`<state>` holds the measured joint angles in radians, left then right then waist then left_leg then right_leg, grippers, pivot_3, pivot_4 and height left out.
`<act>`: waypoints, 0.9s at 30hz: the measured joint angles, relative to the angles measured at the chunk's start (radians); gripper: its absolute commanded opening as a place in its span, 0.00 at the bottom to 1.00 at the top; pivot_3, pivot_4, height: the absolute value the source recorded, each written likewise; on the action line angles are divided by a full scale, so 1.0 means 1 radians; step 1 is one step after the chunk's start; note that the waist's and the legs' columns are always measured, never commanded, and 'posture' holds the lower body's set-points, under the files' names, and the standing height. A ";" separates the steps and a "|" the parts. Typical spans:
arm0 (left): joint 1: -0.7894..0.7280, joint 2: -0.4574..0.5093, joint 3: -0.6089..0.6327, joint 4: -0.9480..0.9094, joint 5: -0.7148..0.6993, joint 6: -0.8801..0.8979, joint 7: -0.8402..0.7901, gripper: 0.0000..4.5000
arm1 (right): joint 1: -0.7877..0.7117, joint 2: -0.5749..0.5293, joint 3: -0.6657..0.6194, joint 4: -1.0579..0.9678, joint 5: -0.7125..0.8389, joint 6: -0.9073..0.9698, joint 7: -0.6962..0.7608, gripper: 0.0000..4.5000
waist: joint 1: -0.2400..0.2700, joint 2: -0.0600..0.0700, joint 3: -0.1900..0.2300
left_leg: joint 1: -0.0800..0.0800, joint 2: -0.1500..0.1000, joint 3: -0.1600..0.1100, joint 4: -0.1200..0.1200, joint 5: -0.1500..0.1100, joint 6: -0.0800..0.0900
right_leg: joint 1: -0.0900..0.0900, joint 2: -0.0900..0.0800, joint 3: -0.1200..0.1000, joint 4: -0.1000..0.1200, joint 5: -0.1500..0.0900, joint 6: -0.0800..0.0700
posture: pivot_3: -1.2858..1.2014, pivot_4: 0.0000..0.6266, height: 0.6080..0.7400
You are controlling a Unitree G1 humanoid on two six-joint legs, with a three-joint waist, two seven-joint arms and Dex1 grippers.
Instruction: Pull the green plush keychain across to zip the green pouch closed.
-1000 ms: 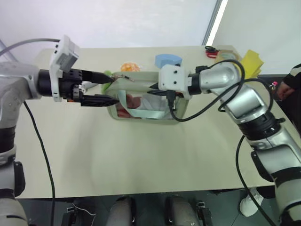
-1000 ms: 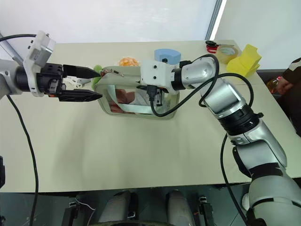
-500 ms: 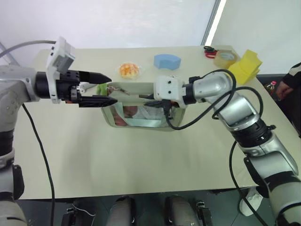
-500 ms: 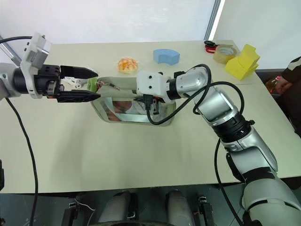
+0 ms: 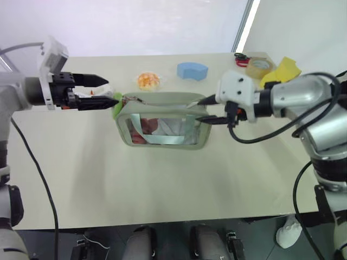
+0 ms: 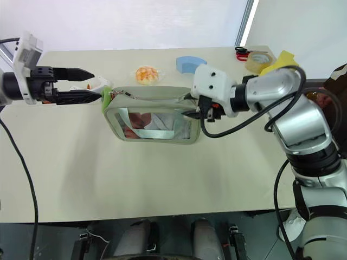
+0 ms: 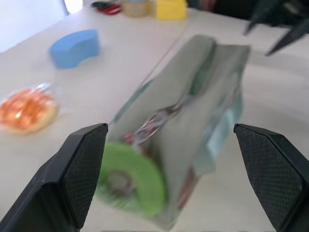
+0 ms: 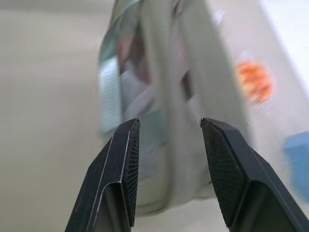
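1. Two robot arms flank the green pouch (image 5: 162,122) standing on a table (image 5: 162,184); the left gripper (image 5: 105,91) hangs just off the pouch's left end with its fingers spread wide and nothing between them; the right gripper (image 5: 209,110) sits at the opposite end, its fingers parted and empty, with the pouch's edge just ahead of them in the right wrist view.

2. The green plush keychain (image 7: 129,176) hangs at the pouch's corner directly ahead of the left gripper, low between its spread fingers but apart from both; its thin chain runs back along the top of the pouch.

3. Likely risks: with neither gripper clamped on anything, a pull on the keychain could drag or tip the light pouch instead of running the zip; a closing pinch could also catch only fuzz and slip off the ring, or snag the chain.

4. Contents: through the clear window the pouch shows something reddish-brown and something pale, with a strap across the front; what they are cannot be told; whether the zip is open or shut cannot be told either.

5. Beyond the left gripper lie an orange round object (image 5: 148,80) and a blue foam block (image 5: 193,70), well clear of the pouch.
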<state>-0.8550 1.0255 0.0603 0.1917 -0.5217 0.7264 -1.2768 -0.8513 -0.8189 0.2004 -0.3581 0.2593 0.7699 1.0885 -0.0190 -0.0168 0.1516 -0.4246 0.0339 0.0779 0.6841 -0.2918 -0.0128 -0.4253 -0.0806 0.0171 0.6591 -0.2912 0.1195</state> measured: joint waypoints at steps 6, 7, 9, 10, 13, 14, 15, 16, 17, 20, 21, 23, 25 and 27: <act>-0.054 -0.030 -0.034 0.138 0.075 -0.086 -0.022 1.00 | 0.037 0.046 0.026 0.015 -0.014 -0.032 -0.052 0.28 | 0.007 0.000 0.000 | -0.001 -0.001 0.001 0.001 0.000 0.000 | 0.000 0.000 0.000 0.000 0.000 0.000 | 0.52 0.24 1.00; -0.063 -0.036 -0.038 0.153 0.081 -0.097 -0.026 1.00 | 0.046 0.048 0.031 0.023 -0.021 -0.041 -0.055 0.16 | 0.008 0.000 0.000 | -0.001 -0.001 0.001 0.001 0.000 0.000 | 0.001 0.000 0.000 0.000 0.000 0.000 | 0.52 0.24 1.00; -0.064 -0.045 -0.040 0.179 0.098 -0.123 -0.031 1.00 | 0.066 0.049 0.040 0.041 -0.029 -0.049 -0.061 0.01 | 0.007 0.000 0.000 | -0.001 -0.001 0.001 0.001 0.000 0.000 | 0.001 -0.001 0.000 -0.001 0.000 0.000 | 0.52 0.24 1.00; -0.064 -0.053 -0.043 0.203 0.109 -0.136 -0.032 1.00 | 0.073 0.050 0.047 0.045 -0.032 -0.052 -0.061 0.01 | 0.005 0.000 0.000 | -0.001 -0.001 0.000 0.001 0.000 0.000 | 0.001 0.000 -0.001 -0.001 0.000 0.000 | 0.52 0.24 1.00; -0.064 -0.070 -0.048 0.238 0.129 -0.162 -0.035 1.00 | 0.074 0.055 0.047 0.046 -0.032 -0.055 -0.072 0.01 | 0.003 0.000 0.000 | -0.001 0.000 0.000 0.001 0.000 0.000 | 0.000 0.000 -0.001 0.000 0.000 0.000 | 0.52 0.24 1.00; -0.064 -0.072 -0.048 0.240 0.134 -0.166 -0.037 1.00 | 0.073 0.055 0.046 0.046 -0.033 -0.055 -0.078 0.01 | 0.002 0.000 0.000 | -0.001 0.000 0.000 0.001 0.000 0.000 | 0.000 0.000 -0.001 0.000 0.000 0.000 | 0.52 0.24 1.00; -0.064 -0.072 -0.048 0.241 0.138 -0.168 -0.040 1.00 | 0.070 0.055 0.045 0.046 -0.032 -0.053 -0.081 0.01 | 0.001 0.000 0.000 | -0.001 0.000 0.000 0.001 0.000 0.000 | 0.000 -0.001 -0.001 0.000 0.000 0.000 | 0.52 0.24 1.00; -0.064 -0.071 -0.047 0.241 0.141 -0.169 -0.043 1.00 | 0.065 0.055 0.038 0.046 -0.025 -0.044 -0.082 0.01 | 0.002 0.000 0.000 | -0.001 0.000 0.000 0.001 0.000 0.000 | 0.000 -0.001 -0.001 0.000 0.000 0.000 | 0.52 0.24 1.00; -0.064 -0.071 -0.047 0.242 0.141 -0.169 -0.049 1.00 | 0.060 0.052 0.022 0.043 -0.009 -0.028 -0.080 0.06 | 0.002 0.000 0.000 | -0.001 0.000 0.000 0.001 0.000 0.000 | 0.000 0.000 -0.001 0.000 0.000 0.000 | 0.52 0.24 1.00; -0.066 -0.064 -0.046 0.261 0.145 -0.173 -0.063 1.00 | 0.034 0.034 -0.035 0.016 0.054 0.034 -0.064 0.30 | 0.004 0.000 0.000 | -0.001 0.000 0.000 0.001 0.000 0.000 | 0.000 -0.001 -0.001 0.000 0.000 0.000 | 0.52 0.24 1.00; -0.069 -0.062 -0.045 0.270 0.148 -0.175 -0.066 1.00 | 0.023 0.024 -0.054 0.007 0.076 0.052 -0.057 0.40 | 0.004 0.000 0.000 | -0.001 0.000 0.000 0.001 0.000 0.000 | 0.000 -0.001 -0.001 0.000 0.000 0.000 | 0.52 0.24 1.00; -0.071 -0.052 -0.045 0.283 0.155 -0.184 -0.073 1.00 | -0.004 0.008 -0.090 -0.004 0.110 0.079 -0.050 0.62 | 0.004 0.000 0.000 | -0.001 0.000 0.000 0.001 0.000 0.000 | 0.000 -0.001 -0.001 0.000 0.000 0.000 | 0.52 0.24 1.00; -0.082 -0.048 -0.044 0.294 0.162 -0.192 -0.078 1.00 | -0.017 -0.003 -0.102 -0.010 0.119 0.087 -0.049 0.74 | 0.005 0.000 0.000 | -0.001 0.000 0.000 0.001 0.000 0.000 | 0.000 -0.001 -0.001 0.000 0.000 0.000 | 0.52 0.24 1.00; -0.093 -0.047 -0.044 0.304 0.165 -0.197 -0.082 1.00 | -0.010 -0.021 -0.095 0.002 0.114 0.064 -0.040 0.74 | 0.007 0.000 0.000 | -0.001 0.000 0.000 0.001 0.000 0.001 | 0.000 -0.001 -0.001 -0.001 0.000 0.000 | 0.52 0.24 1.00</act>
<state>-0.9484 0.9787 0.0163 0.4953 -0.3570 0.5298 -1.3592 -0.8614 -0.8404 0.1052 -0.3561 0.3730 0.8341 1.0482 -0.0124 -0.0171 0.1515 -0.4257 0.0335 0.0784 0.6847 -0.2921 -0.0122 -0.4249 -0.0813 0.0163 0.6585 -0.2912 0.1195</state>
